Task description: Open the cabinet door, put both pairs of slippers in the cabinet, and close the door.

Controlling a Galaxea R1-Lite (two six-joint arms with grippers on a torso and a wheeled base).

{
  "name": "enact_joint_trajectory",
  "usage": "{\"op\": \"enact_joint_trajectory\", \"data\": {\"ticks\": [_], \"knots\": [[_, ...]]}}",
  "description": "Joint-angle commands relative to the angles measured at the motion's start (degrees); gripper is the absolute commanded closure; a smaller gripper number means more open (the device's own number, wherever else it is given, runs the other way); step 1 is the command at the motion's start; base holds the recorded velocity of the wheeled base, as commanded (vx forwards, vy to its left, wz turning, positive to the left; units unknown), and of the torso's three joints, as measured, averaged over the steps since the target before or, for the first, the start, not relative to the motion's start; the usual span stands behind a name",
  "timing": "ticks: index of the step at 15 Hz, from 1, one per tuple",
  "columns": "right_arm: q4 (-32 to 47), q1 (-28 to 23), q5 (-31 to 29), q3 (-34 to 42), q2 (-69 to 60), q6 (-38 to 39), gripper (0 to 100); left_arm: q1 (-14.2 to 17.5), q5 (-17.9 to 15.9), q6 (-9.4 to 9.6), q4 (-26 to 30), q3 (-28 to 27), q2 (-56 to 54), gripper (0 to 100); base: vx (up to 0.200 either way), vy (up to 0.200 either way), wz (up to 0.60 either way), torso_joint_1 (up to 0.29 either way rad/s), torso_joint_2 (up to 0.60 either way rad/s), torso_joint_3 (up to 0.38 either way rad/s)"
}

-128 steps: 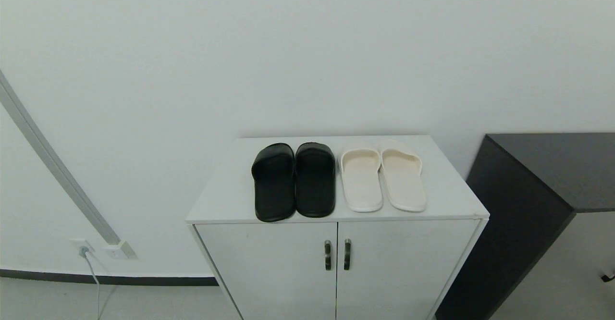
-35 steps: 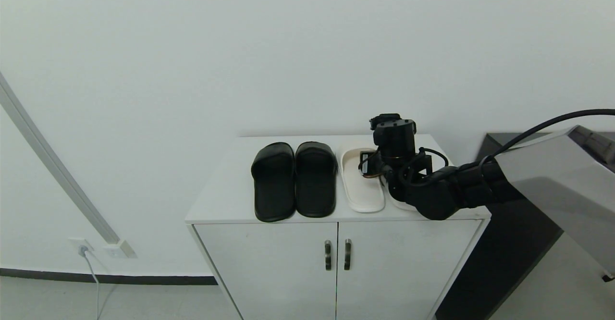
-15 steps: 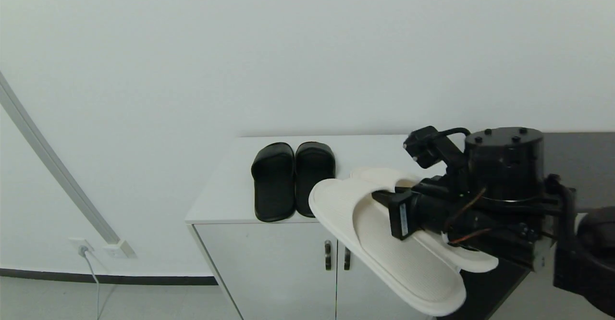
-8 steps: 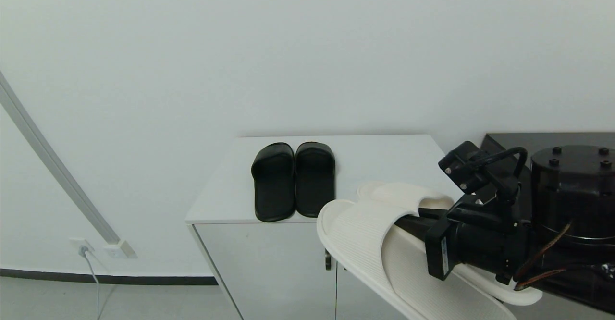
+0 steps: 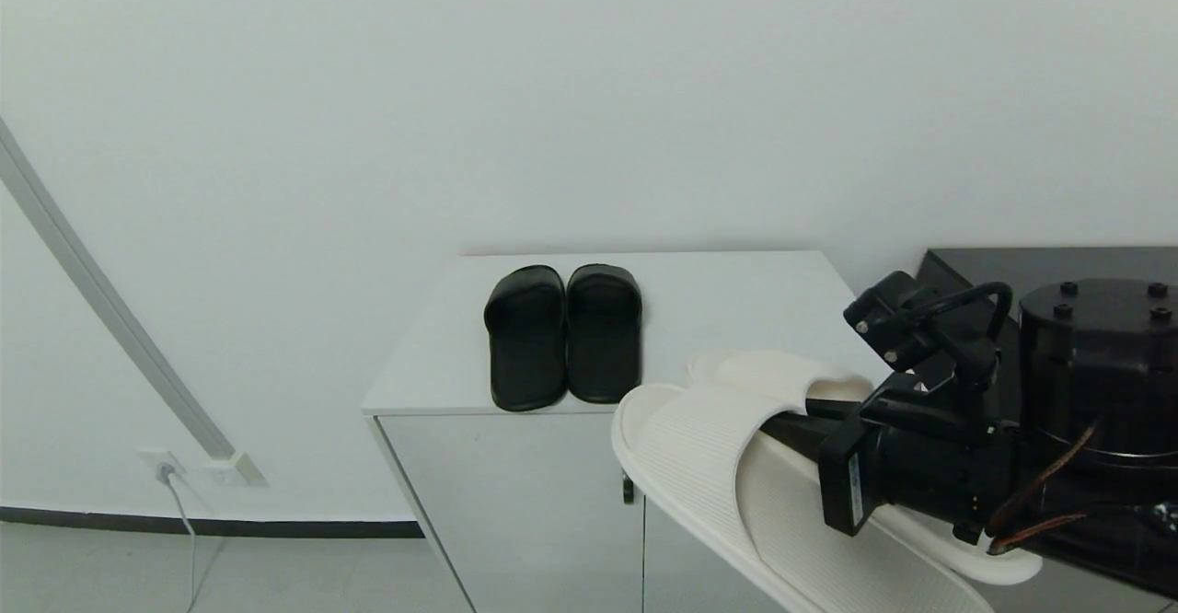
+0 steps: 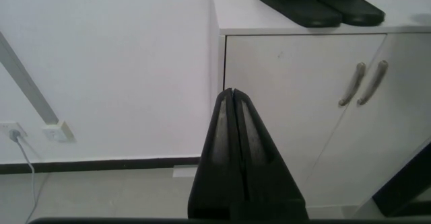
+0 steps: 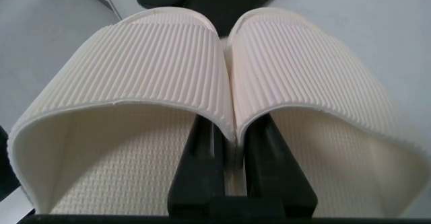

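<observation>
- My right pincer (image 5: 810, 422) was clamped on the white slippers (image 5: 718, 447), held in the air at the head view's lower right and hiding part of the right door.
- The black slippers (image 5: 563, 332) sat at centre frame on the cabinet (image 5: 736, 300) surface, and the doors were shut.
- The left wrist view showed the left pincer (image 6: 232, 97) pressed closed and empty, plus both handles (image 6: 363, 83).
- The right wrist view showed the fingers (image 7: 202, 163) under the straps.

Black slippers (image 5: 563, 335) sit atop shut white cabinet (image 5: 515, 503); cream slippers (image 5: 727, 456) held aloft, tilted
</observation>
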Motion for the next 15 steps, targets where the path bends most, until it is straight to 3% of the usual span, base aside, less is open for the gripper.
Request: {"op": "enact_joint_trajectory", "data": {"ticks": [1, 4, 15], "knots": [[-0.12, 0.08, 0.03, -0.01, 0.40, -0.07, 100, 0.01, 0.00, -0.02, -0.01, 0.00, 0.04, 100, -0.200, 0.000, 0.00, -0.007, -0.01, 0.002], [-0.30, 0.08, 0.03, 0.08, 0.40, 0.10, 100, 0.01, 0.00, -0.02, -0.01, 0.00, 0.04, 100, -0.200, 0.000, 0.00, -0.007, 0.00, 0.007], [-3.11, -0.18, 0.65, 1.84, 1.72, -0.16, 100, 0.01, 0.00, -0.02, -0.01, 0.00, 0.04, 100, 0.000, 0.000, 0.00, 0.000, 0.00, 0.000]]}}
